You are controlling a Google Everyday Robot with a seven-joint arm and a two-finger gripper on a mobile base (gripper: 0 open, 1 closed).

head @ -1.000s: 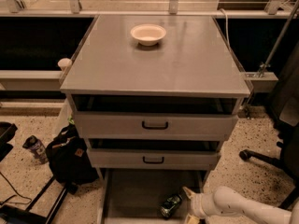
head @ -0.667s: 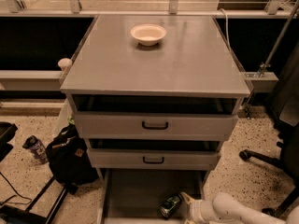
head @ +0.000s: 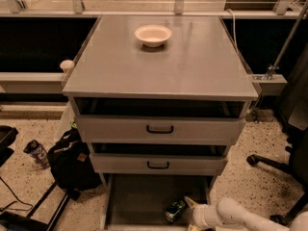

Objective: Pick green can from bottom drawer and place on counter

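- Not much has changed from a second ago. The gripper is still down in the bottom drawer, by the drawer's front right corner. The white arm behind it has sunk a bit and now runs in low from the right.
- The green can hasn't budged at all. It's in the same spot on the drawer floor, right of the middle and close to the drawer's front edge. It's lying at a slant, with one end pointing toward the back right.
- The can is just left of the gripper, right up beside it. It could be touching or a hair apart, and I honestly can't say which.
- The gripper is open. The can is down on the drawer floor, not lifted.
- The counter looks the same as before. The white bowl sits near the back edge, a little left of centre.
- The top drawer and middle drawer each stand open a crack under the front edge.
- On the floor off the front left corner there's a black bag. A dark labelled bottle lies just left of the bag.
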